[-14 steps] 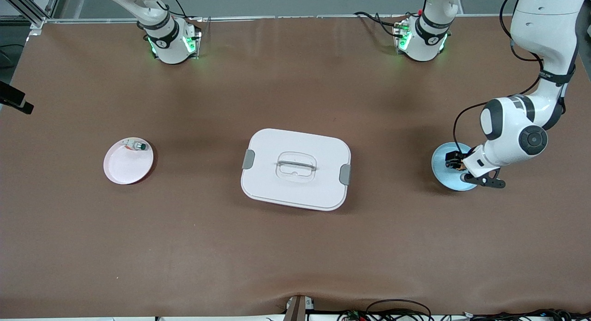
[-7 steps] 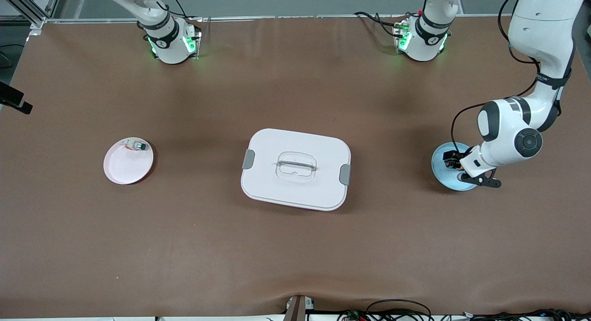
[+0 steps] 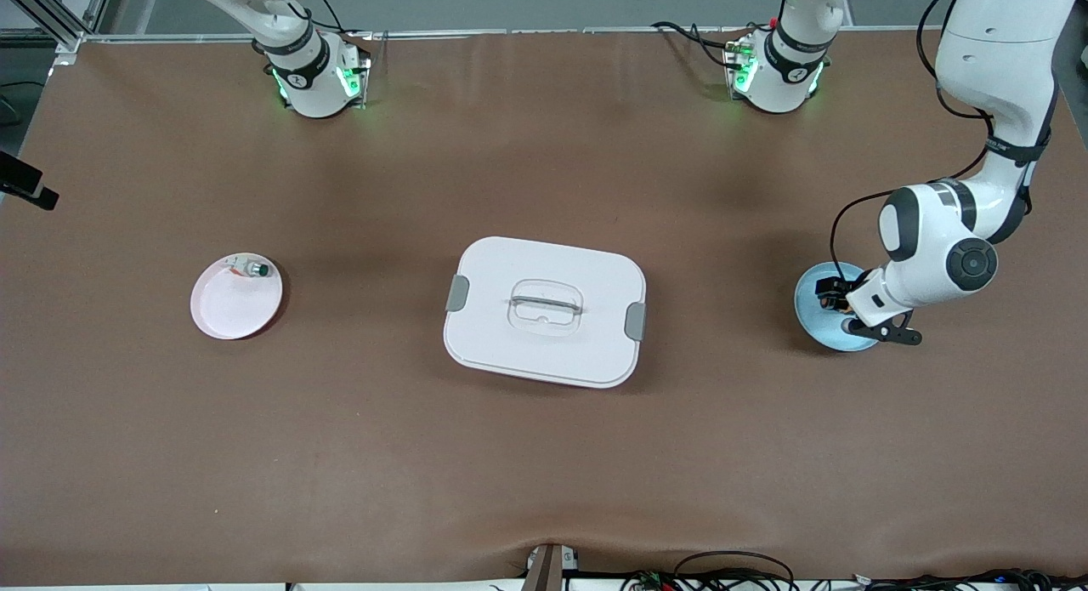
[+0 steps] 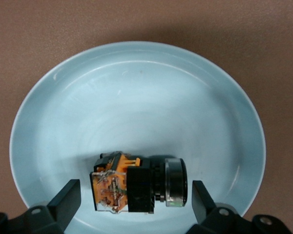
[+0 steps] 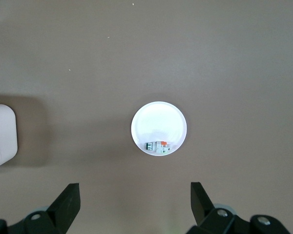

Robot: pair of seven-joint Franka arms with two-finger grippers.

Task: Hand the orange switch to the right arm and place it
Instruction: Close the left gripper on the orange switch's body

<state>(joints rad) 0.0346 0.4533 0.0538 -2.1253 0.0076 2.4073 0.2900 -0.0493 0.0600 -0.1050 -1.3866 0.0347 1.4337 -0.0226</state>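
Front view: brown table (image 3: 544, 455) filling nearly the whole field. White lidded box (image 3: 545, 310) at centre, handle on top, grey latch at each short end. Left arm (image 3: 977, 149) entering from its base at roughly 1 o'clock, bent down over the blue plate (image 3: 807, 306) at about 3 o'clock from the box. Right arm (image 3: 280, 30) waiting up at the far left edge, only its gripper tip showing. Pink-white plate (image 3: 229, 306) at 9 o'clock from the box, toward the right arm's end of the table, with a small green-capped button (image 3: 253, 269) near its rim. Left wrist view: left gripper (image 4: 136, 202) low over the blue plate, fingers (image 4: 66, 202) spread wide, one on each side of the orange switch (image 4: 136, 183) and not touching it. Switch lying on its side in the plate, black body and silver ring at one end, orange parts at the other. Right wrist view: right gripper (image 5: 136, 204) high over the table, jaws wide apart and holding nothing, pale plate well below with the small button on it.
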